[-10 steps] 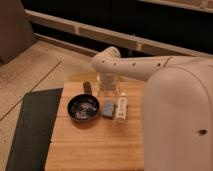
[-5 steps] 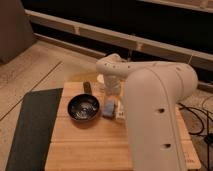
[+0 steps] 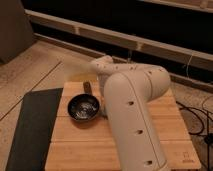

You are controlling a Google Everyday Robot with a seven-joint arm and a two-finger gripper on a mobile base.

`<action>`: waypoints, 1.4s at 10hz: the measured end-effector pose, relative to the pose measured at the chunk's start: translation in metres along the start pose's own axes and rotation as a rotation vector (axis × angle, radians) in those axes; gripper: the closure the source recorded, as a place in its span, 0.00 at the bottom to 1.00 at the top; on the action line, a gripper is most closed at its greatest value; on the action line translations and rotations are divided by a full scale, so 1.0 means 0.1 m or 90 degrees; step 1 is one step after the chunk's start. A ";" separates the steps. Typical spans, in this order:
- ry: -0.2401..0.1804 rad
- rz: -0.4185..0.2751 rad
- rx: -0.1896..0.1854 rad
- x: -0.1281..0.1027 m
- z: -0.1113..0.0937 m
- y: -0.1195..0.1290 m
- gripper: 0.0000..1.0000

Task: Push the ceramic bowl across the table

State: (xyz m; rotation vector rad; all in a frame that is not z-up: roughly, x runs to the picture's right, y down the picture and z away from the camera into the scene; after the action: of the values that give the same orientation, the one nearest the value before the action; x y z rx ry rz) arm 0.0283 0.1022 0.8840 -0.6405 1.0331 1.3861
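Observation:
The ceramic bowl (image 3: 83,107) is glossy black with a pale speckled inside. It sits upright on the left part of the bamboo table (image 3: 80,147). My white arm (image 3: 131,115) fills the middle of the view and comes down just right of the bowl, nearly touching its right rim. My gripper is hidden behind the arm, somewhere by the bowl's right side.
A small dark block (image 3: 86,87) stands on the table just behind the bowl. A dark grey mat (image 3: 34,130) lies on the floor along the table's left edge. A small logo (image 3: 188,156) marks the table's near right corner. Cables (image 3: 200,120) lie on the floor at the right.
The arm has swung further in front of the camera and now covers the gripper and the things right of the bowl. The bowl and the small block have not moved.

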 end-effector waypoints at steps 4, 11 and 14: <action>-0.030 -0.070 -0.054 -0.16 -0.14 0.62 0.35; -0.156 -0.140 -0.214 -0.31 -0.57 1.46 0.35; -0.197 -0.129 -0.215 -0.32 -0.68 1.26 0.35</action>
State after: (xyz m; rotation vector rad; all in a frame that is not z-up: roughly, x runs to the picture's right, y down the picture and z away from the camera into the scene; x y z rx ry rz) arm -0.1041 0.0445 0.9068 -0.7261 0.4783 1.4359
